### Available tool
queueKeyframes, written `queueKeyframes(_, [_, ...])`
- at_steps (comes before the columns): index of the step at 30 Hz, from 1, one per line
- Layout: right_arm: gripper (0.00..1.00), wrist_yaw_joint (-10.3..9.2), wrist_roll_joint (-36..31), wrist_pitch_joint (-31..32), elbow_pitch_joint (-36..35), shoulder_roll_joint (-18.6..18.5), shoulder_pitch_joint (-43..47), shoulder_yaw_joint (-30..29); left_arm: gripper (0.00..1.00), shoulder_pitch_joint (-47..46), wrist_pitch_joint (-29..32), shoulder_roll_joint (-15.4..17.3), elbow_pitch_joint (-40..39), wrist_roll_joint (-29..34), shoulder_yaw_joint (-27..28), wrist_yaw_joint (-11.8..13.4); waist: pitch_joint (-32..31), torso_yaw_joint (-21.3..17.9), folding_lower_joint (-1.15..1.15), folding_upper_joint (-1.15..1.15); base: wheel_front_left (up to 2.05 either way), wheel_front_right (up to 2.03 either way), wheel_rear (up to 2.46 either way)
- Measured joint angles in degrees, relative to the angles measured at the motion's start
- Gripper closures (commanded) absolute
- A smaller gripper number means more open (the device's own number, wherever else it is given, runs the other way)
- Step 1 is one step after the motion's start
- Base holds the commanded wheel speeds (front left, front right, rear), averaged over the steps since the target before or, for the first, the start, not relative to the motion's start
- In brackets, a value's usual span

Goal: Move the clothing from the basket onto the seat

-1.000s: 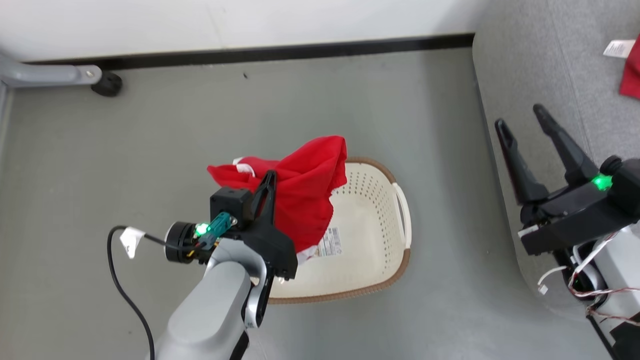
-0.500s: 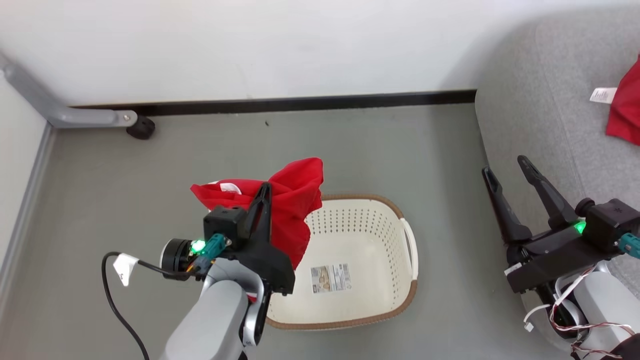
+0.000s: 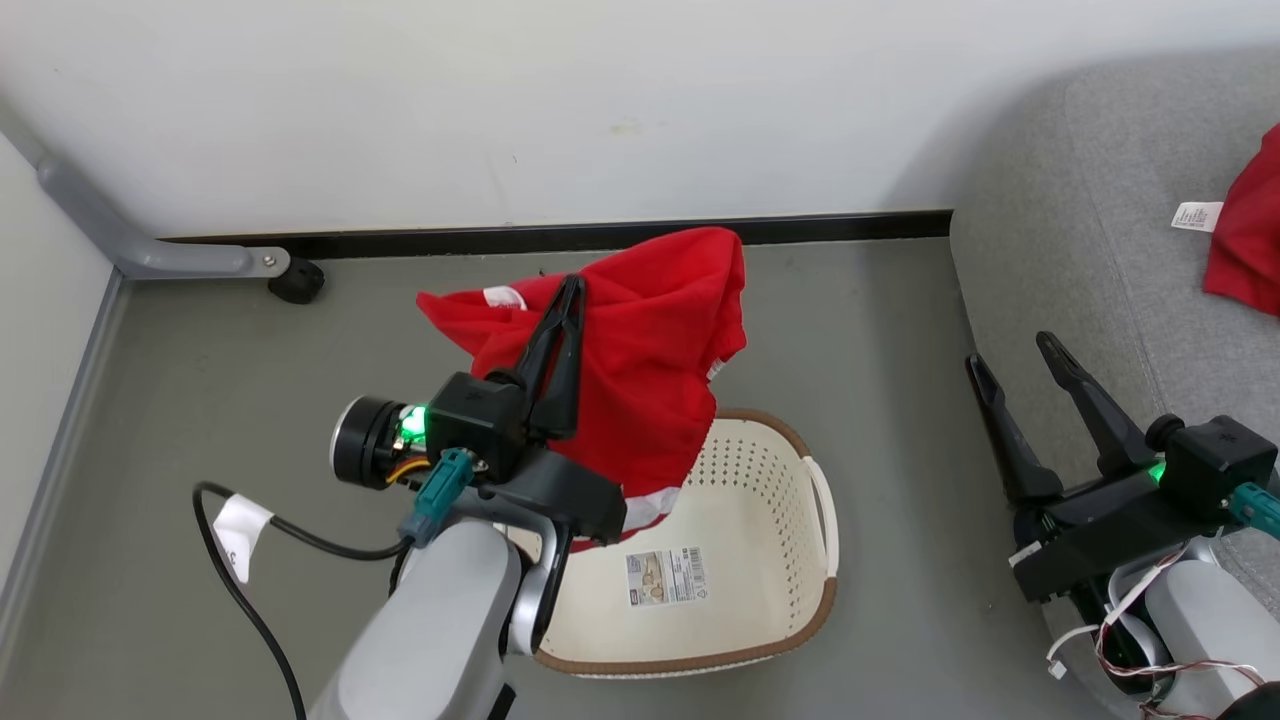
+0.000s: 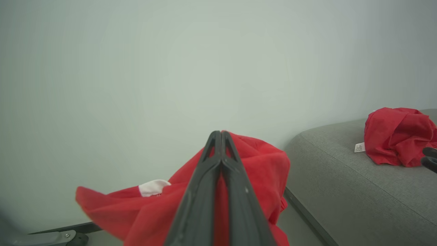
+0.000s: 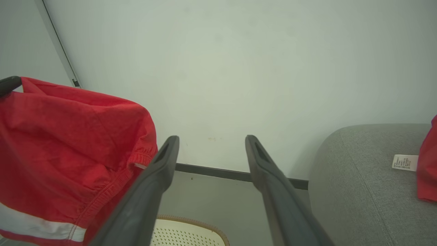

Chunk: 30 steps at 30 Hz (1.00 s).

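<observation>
Head view shows a red garment [image 3: 640,380] hanging in the air, its white-striped hem over the left side of the basket [image 3: 775,500], whose bottom shows a barcode sticker [image 3: 665,577]. The left gripper [image 3: 572,285] pinches the cloth near its top, fingers pressed together, the pale forearm reaching up from below. A second red garment [image 3: 1245,240] lies on the grey seat [image 3: 1090,200] at right. The right gripper [image 3: 1010,352] hovers at the seat's edge, fingers spread, holding nothing.

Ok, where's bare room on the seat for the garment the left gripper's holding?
Bare seat runs from its rounded left edge to the white label of the red garment lying there. Crowded: the far right, and near the open right gripper.
</observation>
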Motion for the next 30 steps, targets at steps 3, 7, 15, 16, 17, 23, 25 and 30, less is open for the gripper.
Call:
queueKeyframes(3, [0.0,0.0,-0.3,0.0,0.4,0.1,0.35,-0.16,1.0,0.0,0.0,0.13,-3.13,1.22,0.01,0.0,-0.14,0.03,0.0,0.0,0.0,0.0,0.0])
queueKeyframes(7, [0.0,0.01,-0.42,0.0,0.76,0.38,0.48,-0.34,1.0,-0.01,-0.01,0.63,-5.66,1.99,0.01,0.0,-0.19,0.01,0.0,0.0,0.0,0.0,0.0])
queueKeyframes(15, [0.0,0.08,-1.03,0.0,0.99,0.76,0.65,-0.14,1.0,-0.02,-0.01,1.26,-9.68,4.01,0.35,0.0,0.18,-0.12,0.0,0.0,0.0,0.0,0.0])
queueKeyframes(16, [0.0,0.08,-1.31,0.0,0.9,0.81,0.65,0.22,1.0,-0.02,-0.01,1.27,-9.98,4.19,0.59,0.0,0.27,-0.13,0.0,0.0,0.0,0.0,0.0])
queueKeyframes(17, [0.0,0.09,-1.82,0.0,0.69,0.98,0.65,0.73,1.0,-0.03,-0.01,1.26,-10.29,4.31,0.78,0.0,0.36,-0.15,0.0,0.0,0.0,0.0,0.0])
queueKeyframes(23, [0.0,0.36,-3.64,0.0,-1.91,3.24,0.42,5.31,1.0,-0.09,-0.01,1.18,-11.39,4.87,0.66,0.0,0.79,-0.26,0.01,0.0,0.0,0.0,0.0])
queueKeyframes(25, [0.0,0.43,-3.94,0.0,-3.04,3.69,0.23,7.16,1.0,-0.16,-0.01,1.14,-11.58,4.93,0.54,0.0,0.9,-0.27,0.01,0.0,0.0,0.0,0.0])
queueKeyframes(30, [0.0,0.59,-5.26,0.0,-5.6,4.53,-1.77,12.13,1.0,-0.53,-0.01,1.1,-11.79,5.3,-0.4,0.0,1.15,-0.27,0.01,0.0,0.0,0.0,0.0])
